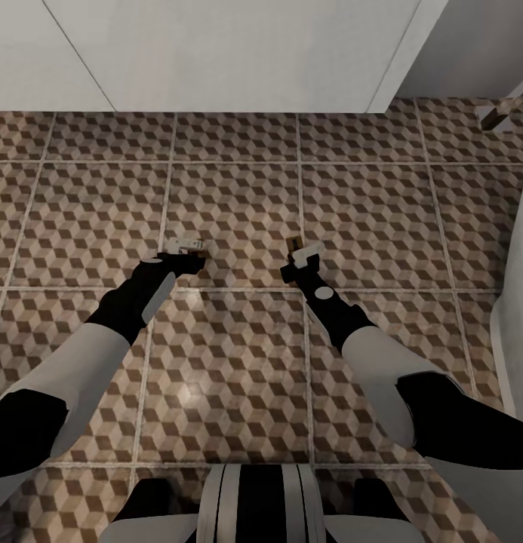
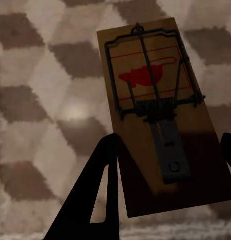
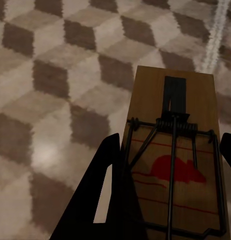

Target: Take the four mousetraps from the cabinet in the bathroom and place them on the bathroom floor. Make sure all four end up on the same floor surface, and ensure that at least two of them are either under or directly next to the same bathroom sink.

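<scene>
Mousetraps (image 2: 160,125) (image 3: 175,165) gripped — one per tool (image 1: 187,246) (image 1: 305,253) — over open bathroom floor (image 1: 238,188).

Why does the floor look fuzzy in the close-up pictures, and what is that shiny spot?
Left wrist view: the floor is blurred, the mousetrap sharper, its near end shadowed. Right wrist view: soft tiles, a pale glare patch. Head view: crisp tiles, two glare spots between the arms.

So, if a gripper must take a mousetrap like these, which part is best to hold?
Probably the long side edges of the board, at the plain end away from the red mark. The mousetrap in the left gripper sits so: fingers flank the flat wood, clear of the wire and spring.
</scene>
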Motion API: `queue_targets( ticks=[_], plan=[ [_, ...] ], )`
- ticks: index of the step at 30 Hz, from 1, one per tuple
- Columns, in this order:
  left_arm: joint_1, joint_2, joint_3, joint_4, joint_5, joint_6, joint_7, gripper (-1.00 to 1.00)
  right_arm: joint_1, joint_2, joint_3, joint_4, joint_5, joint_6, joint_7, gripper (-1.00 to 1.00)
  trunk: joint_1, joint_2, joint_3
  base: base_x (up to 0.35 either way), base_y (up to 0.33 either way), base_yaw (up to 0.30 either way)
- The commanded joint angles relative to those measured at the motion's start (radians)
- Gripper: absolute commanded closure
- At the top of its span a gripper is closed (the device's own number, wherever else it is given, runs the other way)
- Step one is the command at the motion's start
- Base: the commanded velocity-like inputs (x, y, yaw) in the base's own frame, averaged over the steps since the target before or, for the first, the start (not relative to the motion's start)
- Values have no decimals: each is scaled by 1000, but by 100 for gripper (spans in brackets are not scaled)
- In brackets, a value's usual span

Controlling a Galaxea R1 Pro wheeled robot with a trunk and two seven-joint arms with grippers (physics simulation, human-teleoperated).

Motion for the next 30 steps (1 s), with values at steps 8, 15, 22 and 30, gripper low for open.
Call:
queue_targets(
  ticks=[8, 15, 22, 30],
  plan=[
    [10, 1, -7, 4, 9, 4, 9, 100, 0, 0, -1, 23, 7, -6, -1, 100, 0, 0, 0, 40, 0, 0],
    [11, 2, -7, 3, 8, 4, 8, 100, 0, 0, -1, 26, 7, -7, -1, 100, 0, 0, 0, 289, 0, 0],
    [11, 2, -7, 0, 8, 4, 8, 100, 0, 0, -1, 27, 7, -7, 0, 100, 0, 0, 0, 323, 0, 0],
    [11, 2, -8, 2, 9, 4, 8, 100, -1, 0, -1, 67, 9, -6, -1, 100, 0, 0, 0, 137, 0, 0]
  ],
)
